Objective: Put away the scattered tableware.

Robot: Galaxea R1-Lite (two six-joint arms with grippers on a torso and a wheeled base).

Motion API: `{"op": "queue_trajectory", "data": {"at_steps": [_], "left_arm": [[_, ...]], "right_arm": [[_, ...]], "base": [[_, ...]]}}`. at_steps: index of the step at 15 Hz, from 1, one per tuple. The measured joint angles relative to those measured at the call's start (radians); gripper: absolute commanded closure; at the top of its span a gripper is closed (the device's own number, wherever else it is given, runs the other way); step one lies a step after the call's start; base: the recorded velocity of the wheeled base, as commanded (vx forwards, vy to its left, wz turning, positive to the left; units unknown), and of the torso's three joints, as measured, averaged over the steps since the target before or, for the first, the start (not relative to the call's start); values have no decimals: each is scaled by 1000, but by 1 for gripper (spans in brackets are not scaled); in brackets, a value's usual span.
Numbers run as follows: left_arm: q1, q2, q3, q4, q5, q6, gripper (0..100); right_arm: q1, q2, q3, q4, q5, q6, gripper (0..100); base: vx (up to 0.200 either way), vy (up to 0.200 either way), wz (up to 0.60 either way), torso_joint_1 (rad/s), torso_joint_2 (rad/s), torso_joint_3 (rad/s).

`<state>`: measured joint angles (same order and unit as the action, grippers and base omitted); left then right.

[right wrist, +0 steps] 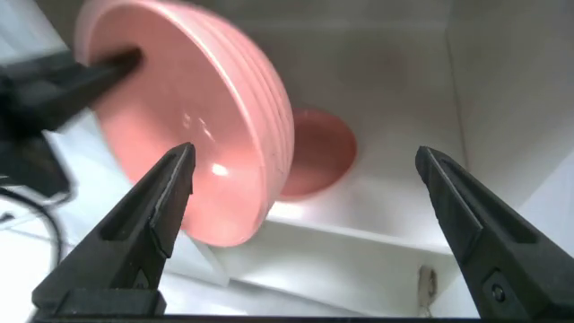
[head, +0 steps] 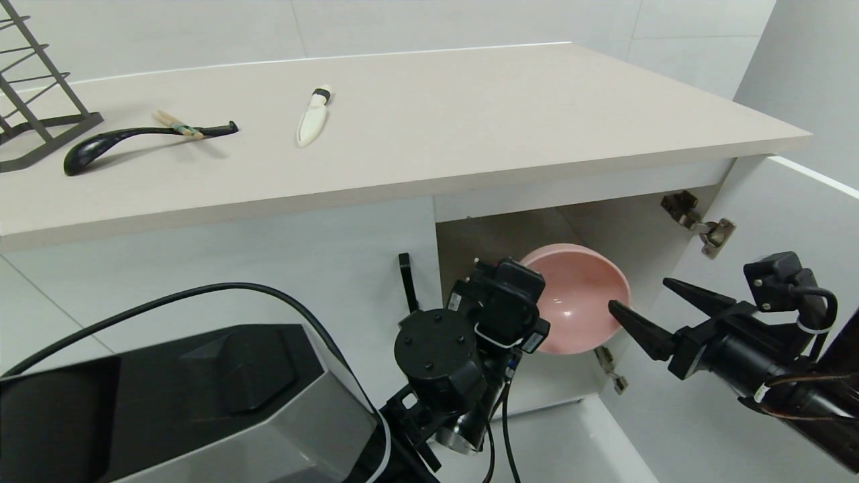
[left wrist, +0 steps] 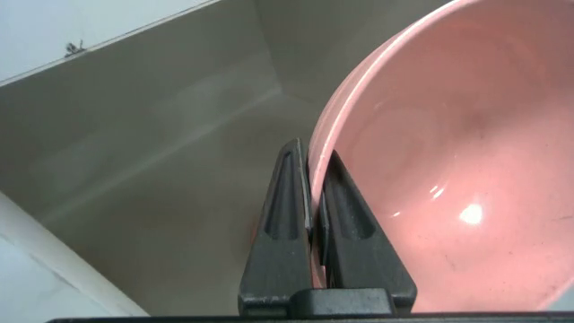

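Visibly glossy pink bowl (head: 580, 295), ribbed outside

No word, number or sign can be read, and the small white stickers (head: 457, 302) on the wrist just behind the left gripper (left wrist: 310, 170) are too small to make out.

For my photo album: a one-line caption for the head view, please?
Left gripper holds a pink bowl at the open cabinet; right gripper hangs open beside it.
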<state>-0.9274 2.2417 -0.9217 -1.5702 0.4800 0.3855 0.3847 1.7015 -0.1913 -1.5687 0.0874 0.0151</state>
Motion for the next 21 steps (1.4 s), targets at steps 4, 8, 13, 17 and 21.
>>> {"op": "queue_trajectory", "data": {"at_steps": [4,8,13,17,21], "left_arm": [[-29,0,-31,0,115,-56,100],[-42,1,-45,0,132,-59,100],[-71,5,-51,0,131,-58,100],[-73,12,-51,1,131,-59,100],[-73,14,-52,0,130,-59,100]], "right_arm": [[-46,52,-35,-1,-5,0,0],[-58,73,-58,-1,-6,0,0],[-59,75,-77,-1,-8,0,0],[-56,69,-77,-1,-7,0,0],[-45,66,-75,-1,-7,1,100]], "base": [[0,0,0,0,0,0],[0,0,0,0,0,0],[0,0,0,0,0,0],[0,0,0,0,0,0],[0,0,0,0,0,0]]}}
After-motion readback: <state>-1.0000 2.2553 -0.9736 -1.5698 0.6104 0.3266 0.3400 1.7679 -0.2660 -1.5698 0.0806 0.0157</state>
